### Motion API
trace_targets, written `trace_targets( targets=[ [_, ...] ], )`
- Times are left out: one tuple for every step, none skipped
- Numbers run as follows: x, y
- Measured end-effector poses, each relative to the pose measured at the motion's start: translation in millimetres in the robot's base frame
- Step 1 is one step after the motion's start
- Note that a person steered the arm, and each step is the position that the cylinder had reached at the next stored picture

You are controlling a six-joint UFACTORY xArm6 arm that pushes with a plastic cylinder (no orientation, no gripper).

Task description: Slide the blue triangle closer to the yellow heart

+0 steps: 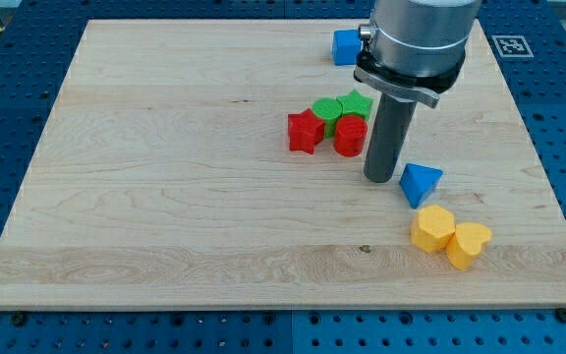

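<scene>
The blue triangle [420, 184] lies right of the board's middle. The yellow heart [469, 243] lies below and right of it, near the board's lower right, touching a yellow hexagon-like block [431, 228] on its left. That yellow block sits between the triangle and the heart, a small gap under the triangle. My tip [380, 179] rests on the board just left of the blue triangle, close to it or touching it.
A cluster sits left of the rod: red star [305, 131], red cylinder [350, 136], green cylinder [326, 109], green star [356, 103]. A blue block [344, 46] lies at the board's top edge, partly behind the arm. The wooden board [165, 197] rests on a blue perforated table.
</scene>
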State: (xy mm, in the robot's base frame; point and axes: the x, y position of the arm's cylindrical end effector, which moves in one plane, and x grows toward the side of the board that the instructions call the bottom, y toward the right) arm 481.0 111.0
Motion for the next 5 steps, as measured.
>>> trace_targets(
  targets=[
    [0.1, 36.5],
    [4.0, 61.9],
    [15.4, 87.8],
    [18.4, 88.4],
    [41.8, 85.2]
  ],
)
